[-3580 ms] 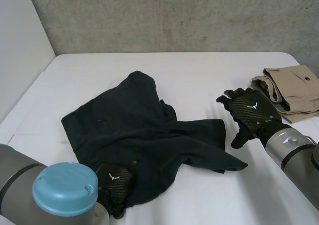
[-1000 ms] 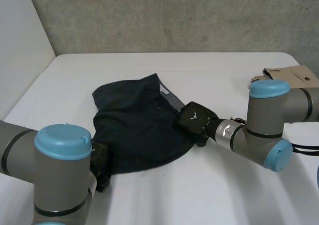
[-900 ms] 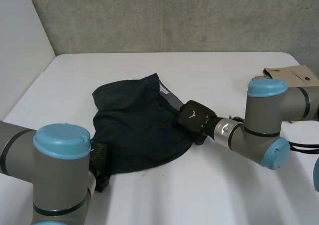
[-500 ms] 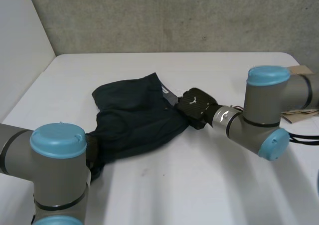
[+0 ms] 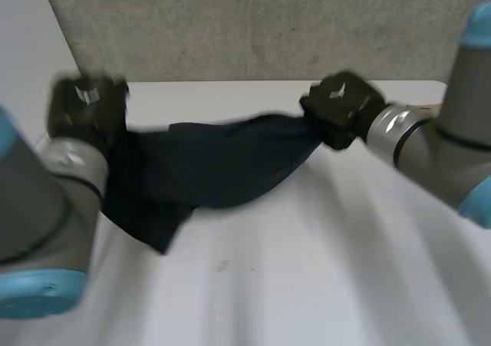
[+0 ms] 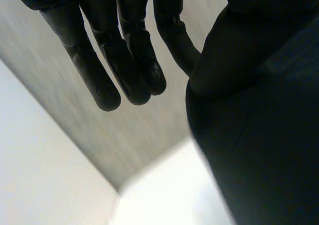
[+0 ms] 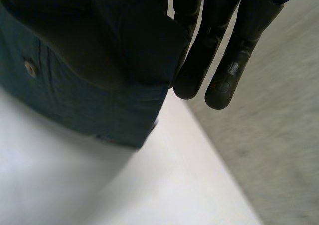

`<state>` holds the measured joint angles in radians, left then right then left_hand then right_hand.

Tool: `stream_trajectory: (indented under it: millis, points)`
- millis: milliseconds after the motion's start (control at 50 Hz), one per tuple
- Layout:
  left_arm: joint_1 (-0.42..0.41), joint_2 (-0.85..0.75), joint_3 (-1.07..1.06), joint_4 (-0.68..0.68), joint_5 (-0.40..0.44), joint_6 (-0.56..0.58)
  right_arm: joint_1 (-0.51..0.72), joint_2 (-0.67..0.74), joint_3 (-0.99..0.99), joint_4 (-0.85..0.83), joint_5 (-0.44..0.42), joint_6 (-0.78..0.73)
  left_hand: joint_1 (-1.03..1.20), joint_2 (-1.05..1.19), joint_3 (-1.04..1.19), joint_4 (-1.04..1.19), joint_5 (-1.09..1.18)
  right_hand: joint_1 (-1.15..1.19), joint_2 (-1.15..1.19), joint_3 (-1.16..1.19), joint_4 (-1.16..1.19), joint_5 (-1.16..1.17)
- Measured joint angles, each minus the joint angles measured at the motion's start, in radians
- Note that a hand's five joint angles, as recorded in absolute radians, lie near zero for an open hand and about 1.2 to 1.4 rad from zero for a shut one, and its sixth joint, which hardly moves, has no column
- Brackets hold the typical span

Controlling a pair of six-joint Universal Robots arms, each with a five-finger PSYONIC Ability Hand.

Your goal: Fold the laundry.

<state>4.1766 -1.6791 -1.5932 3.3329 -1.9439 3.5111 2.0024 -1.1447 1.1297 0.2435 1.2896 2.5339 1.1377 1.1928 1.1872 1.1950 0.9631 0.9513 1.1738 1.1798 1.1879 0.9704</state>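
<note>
No text, number or brand name can be read. The back of the black left hand (image 5: 86, 104) bears a small pale mark. The back of the black right hand (image 5: 341, 110) bears a similar one. Both marks are too blurred to make out. The dark navy fabric garment (image 5: 215, 166) hanging between the two hands carries no lettering that can be read.
</note>
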Motion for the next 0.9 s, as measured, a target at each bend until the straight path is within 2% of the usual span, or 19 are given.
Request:
stream_trajectory:
  millis: [60, 80, 120, 220, 300, 440, 500, 540, 560, 620, 720, 760, 800, 900]
  points:
    - [0.002, 0.027, 0.014, -0.002, 0.016, 0.015, 0.0, -0.023, -0.014, 0.012, 0.008, 0.002, 0.0, 0.0, 0.0, 0.0, 0.0, 0.0, 0.0, 0.0, 0.0, 0.0]
    - [0.004, 0.096, 0.057, -0.016, 0.064, 0.052, -0.001, -0.07, -0.042, 0.032, 0.024, 0.01, 0.0, 0.0, 0.0, 0.0, 0.0, 0.0, 0.0, 0.0, 0.0, 0.0]
    - [0.002, 0.142, 0.107, -0.049, 0.091, 0.066, -0.009, -0.158, -0.092, 0.065, 0.045, 0.03, 0.0, 0.001, 0.001, 0.002, 0.0, 0.0, 0.0, 0.0, 0.0, 0.0]
    - [-0.003, 0.188, 0.198, -0.134, 0.114, 0.064, -0.033, -0.273, -0.15, 0.131, 0.057, 0.051, 0.0, 0.002, 0.001, 0.004, 0.0, 0.0, 0.0, 0.0, 0.0, 0.0]
    - [-0.006, 0.184, 0.218, -0.17, 0.116, 0.058, -0.051, -0.303, -0.157, 0.168, 0.053, 0.056, 0.0, 0.002, 0.001, 0.004, 0.0, 0.0, 0.0, 0.0, 0.0, 0.0]
    - [-0.004, 0.087, 0.201, -0.183, 0.119, 0.041, -0.064, -0.272, -0.137, 0.189, 0.05, 0.056, 0.0, 0.002, 0.004, 0.004, 0.0, 0.0, 0.0, 0.0, 0.0, 0.0]
    - [0.002, -0.036, 0.226, -0.171, 0.129, 0.028, -0.063, -0.149, -0.147, 0.177, 0.054, 0.055, 0.0, 0.004, 0.005, 0.004, 0.0, 0.0, 0.0, 0.0, 0.0, 0.0]
    - [0.003, -0.061, 0.238, -0.167, 0.131, 0.027, -0.062, -0.134, -0.152, 0.173, 0.056, 0.056, 0.0, 0.004, 0.005, 0.004, 0.0, 0.0, 0.0, 0.0, 0.0, 0.0]
    - [0.006, -0.147, 0.297, -0.153, 0.135, 0.023, -0.057, -0.055, -0.191, 0.14, 0.068, 0.063, 0.0, 0.004, 0.005, 0.005, 0.0, 0.0, 0.0, 0.0, 0.0, 0.0]
    - [0.007, -0.234, 0.394, -0.132, 0.139, 0.022, -0.054, 0.002, -0.234, 0.098, 0.083, 0.074, 0.0, 0.004, 0.005, 0.005, 0.0, 0.0, 0.0, 0.0, 0.0, 0.0]
    - [0.008, -0.354, 0.656, -0.062, 0.143, 0.022, -0.044, 0.119, -0.393, -0.148, 0.123, 0.149, 0.0, 0.004, 0.005, 0.005, 0.0, 0.012, 0.0, 0.0, 0.0, 0.0]
    - [0.008, -0.375, 0.739, -0.031, 0.143, 0.021, -0.043, 0.132, -0.427, -0.24, 0.131, 0.179, 0.0, 0.004, 0.005, 0.005, 0.0, 0.015, 0.0, 0.0, 0.0, 0.0]
    - [0.006, -0.394, 0.859, 0.043, 0.142, 0.017, -0.044, 0.136, -0.454, -0.42, 0.147, 0.243, 0.0, 0.004, 0.005, 0.005, 0.0, 0.014, 0.0, 0.0, 0.0, 0.0]
    - [0.001, -0.387, 0.932, 0.17, 0.14, -0.001, -0.05, 0.097, -0.416, -0.628, 0.168, 0.329, 0.0, 0.004, 0.005, 0.005, 0.0, 0.015, 0.0, 0.0, 0.0, 0.006]
